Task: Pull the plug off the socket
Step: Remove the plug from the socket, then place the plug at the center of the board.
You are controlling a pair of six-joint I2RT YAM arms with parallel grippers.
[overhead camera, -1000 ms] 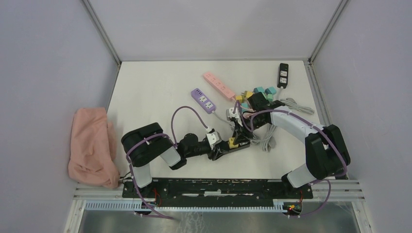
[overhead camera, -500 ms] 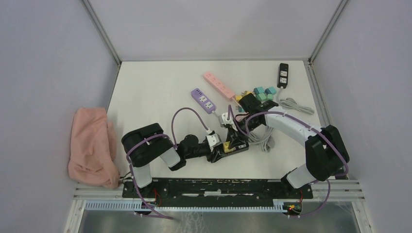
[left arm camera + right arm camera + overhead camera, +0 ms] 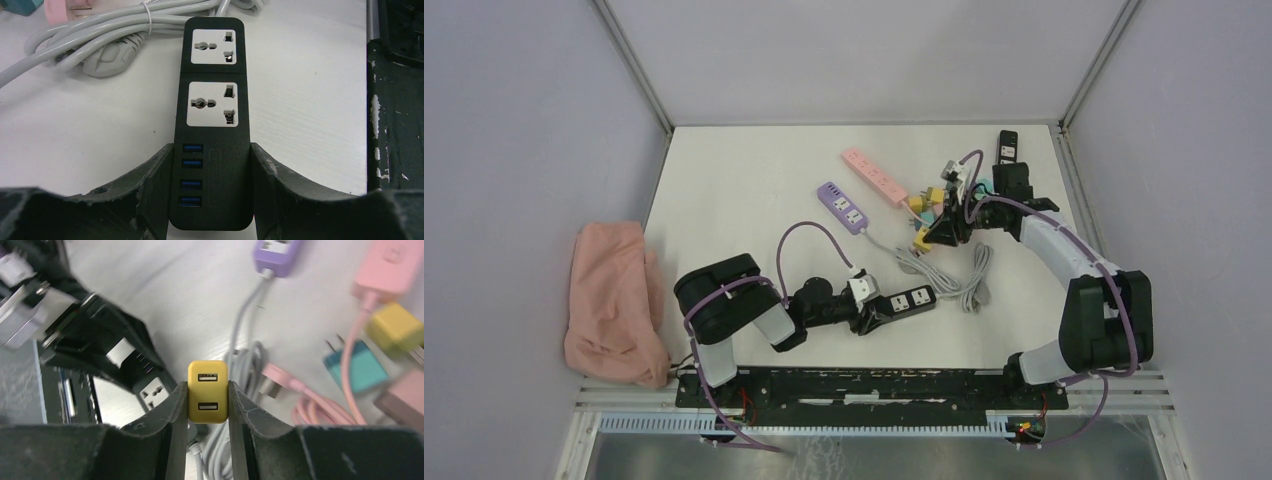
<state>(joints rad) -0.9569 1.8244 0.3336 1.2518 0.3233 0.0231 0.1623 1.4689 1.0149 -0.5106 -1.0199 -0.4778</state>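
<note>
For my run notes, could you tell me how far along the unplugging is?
Done: both sockets on the black power strip are empty. In hand: the left gripper clamps the strip, the right gripper holds the yellow plug clear of it. Left: probably just setting the plug down.

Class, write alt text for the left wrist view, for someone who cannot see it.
A black power strip, both sockets empty, is clamped in the left gripper. A bundled grey cable lies behind it on the white table.

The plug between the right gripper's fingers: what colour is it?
The plug is yellow, seen best in the right wrist view.
</note>
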